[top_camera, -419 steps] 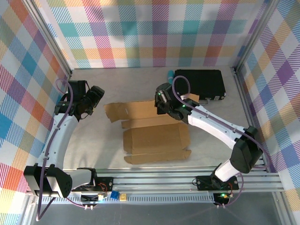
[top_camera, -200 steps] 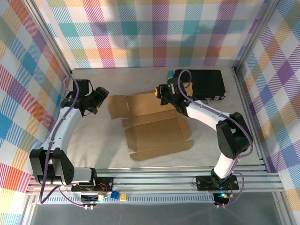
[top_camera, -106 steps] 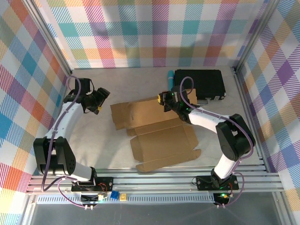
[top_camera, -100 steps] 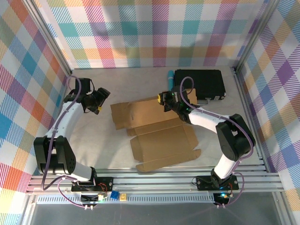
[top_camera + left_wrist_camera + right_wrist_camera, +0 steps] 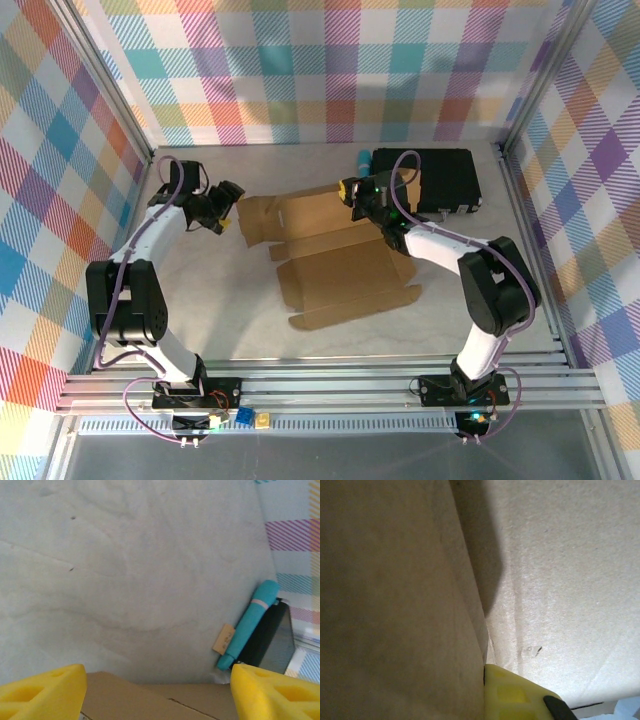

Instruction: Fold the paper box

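- Paper box (image 5: 340,270) lies unfolded and flat on the table (image 5: 250,165), left of the black case (image 5: 435,178) and nearer the arms, its far right corner close to the case.
- Right gripper (image 5: 349,190) sits just left of the black case at the box's far edge, clamped tight on a cardboard flap. The wrist view shows one yellow finger (image 5: 507,692) against the panel.
- Left gripper (image 5: 224,208) is well left of the black case, past the box's left edge, jaws wide and holding nothing.
- Teal pen (image 5: 250,622) rests against the case's left side, with a tan scrap (image 5: 223,639) just beside it.

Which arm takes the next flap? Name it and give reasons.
Left, probably: the left claw is open with the paper box edge between its jaws, while the right claw is shut on the far flap.
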You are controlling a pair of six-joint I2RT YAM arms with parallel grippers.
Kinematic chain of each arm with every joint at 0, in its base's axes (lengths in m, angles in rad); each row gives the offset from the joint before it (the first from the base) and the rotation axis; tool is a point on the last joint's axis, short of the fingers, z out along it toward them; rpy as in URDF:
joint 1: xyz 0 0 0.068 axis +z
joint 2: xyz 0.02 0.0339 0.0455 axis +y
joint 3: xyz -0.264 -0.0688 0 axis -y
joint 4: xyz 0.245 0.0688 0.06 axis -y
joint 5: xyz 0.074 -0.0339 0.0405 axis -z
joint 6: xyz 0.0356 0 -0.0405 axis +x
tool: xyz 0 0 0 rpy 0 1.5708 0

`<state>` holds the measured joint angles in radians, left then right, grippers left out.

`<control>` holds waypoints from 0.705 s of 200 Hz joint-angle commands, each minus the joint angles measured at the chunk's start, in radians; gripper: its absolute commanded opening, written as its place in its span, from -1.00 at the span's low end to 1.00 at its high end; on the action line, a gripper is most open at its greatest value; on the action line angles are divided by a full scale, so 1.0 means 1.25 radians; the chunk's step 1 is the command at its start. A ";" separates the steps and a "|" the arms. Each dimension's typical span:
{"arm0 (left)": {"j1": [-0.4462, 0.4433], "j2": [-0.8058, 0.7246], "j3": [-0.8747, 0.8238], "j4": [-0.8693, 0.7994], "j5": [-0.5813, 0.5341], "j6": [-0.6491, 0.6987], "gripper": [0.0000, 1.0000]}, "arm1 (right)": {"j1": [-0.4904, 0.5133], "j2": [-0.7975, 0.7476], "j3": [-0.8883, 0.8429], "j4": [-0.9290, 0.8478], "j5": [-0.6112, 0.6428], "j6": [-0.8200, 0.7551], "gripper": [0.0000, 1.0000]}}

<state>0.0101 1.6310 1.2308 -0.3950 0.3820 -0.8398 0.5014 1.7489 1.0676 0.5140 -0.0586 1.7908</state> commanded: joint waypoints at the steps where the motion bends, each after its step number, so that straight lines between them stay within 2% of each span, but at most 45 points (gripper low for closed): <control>1: 0.010 0.028 0.023 0.031 0.035 0.025 0.49 | -0.006 0.013 0.012 0.125 -0.025 -0.003 -1.00; 71: 0.019 0.022 0.002 0.060 0.030 0.018 0.56 | -0.008 0.018 -0.012 0.150 -0.039 -0.005 -1.00; 118: 0.075 0.002 0.008 0.061 0.035 0.012 0.64 | -0.011 0.015 -0.026 0.138 -0.040 -0.004 -1.00; 141: 0.095 0.019 0.010 0.086 0.084 0.022 0.60 | -0.012 0.017 -0.016 0.128 -0.044 -0.007 -1.00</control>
<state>0.0963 1.6634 1.2388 -0.3271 0.4175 -0.8253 0.4961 1.7611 1.0439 0.6132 -0.0978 1.7905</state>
